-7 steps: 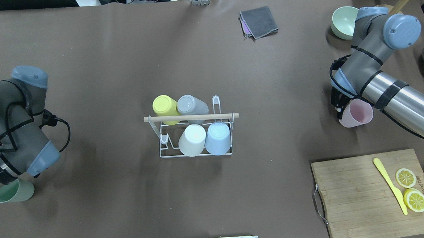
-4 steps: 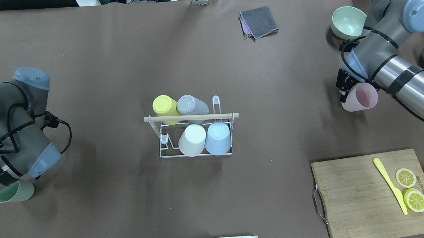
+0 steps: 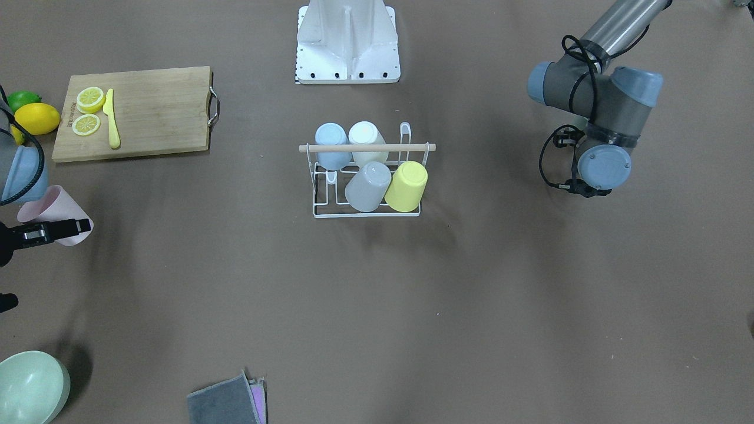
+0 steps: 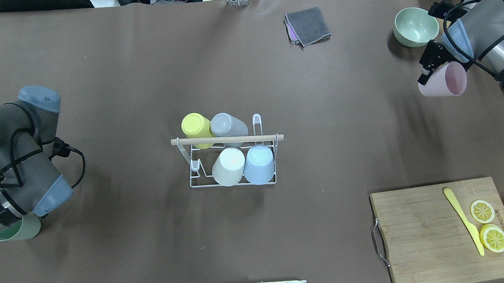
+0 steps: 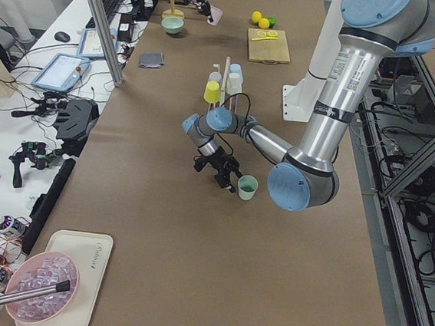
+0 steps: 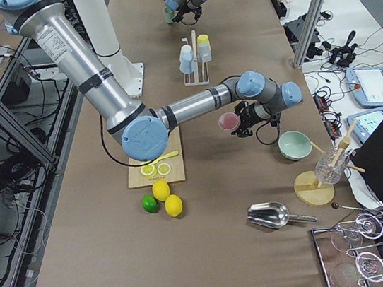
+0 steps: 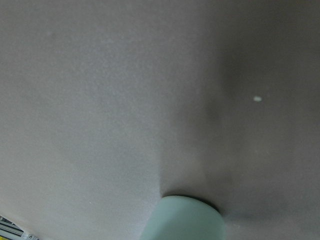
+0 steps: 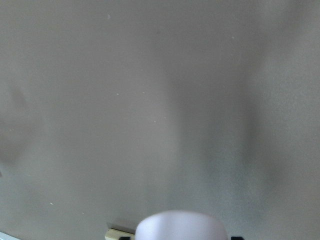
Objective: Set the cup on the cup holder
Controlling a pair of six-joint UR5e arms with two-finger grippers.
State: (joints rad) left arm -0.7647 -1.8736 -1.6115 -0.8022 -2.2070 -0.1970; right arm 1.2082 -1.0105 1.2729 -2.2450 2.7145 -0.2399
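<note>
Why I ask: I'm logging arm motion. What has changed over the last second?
The right gripper, shut on the pink cup throughout, carried it away from the robot and outward, towards the green bowl. The left arm shifted only slightly over the green cup. The cup holder and its four cups stayed put.

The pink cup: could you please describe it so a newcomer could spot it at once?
Go to the end of the brown table on the robot's right, where a pale green bowl sits. Beside it, the right tool holds the pink cup tipped sideways above the table. It is the only pink cup, and the only one held in mid-air.
</note>
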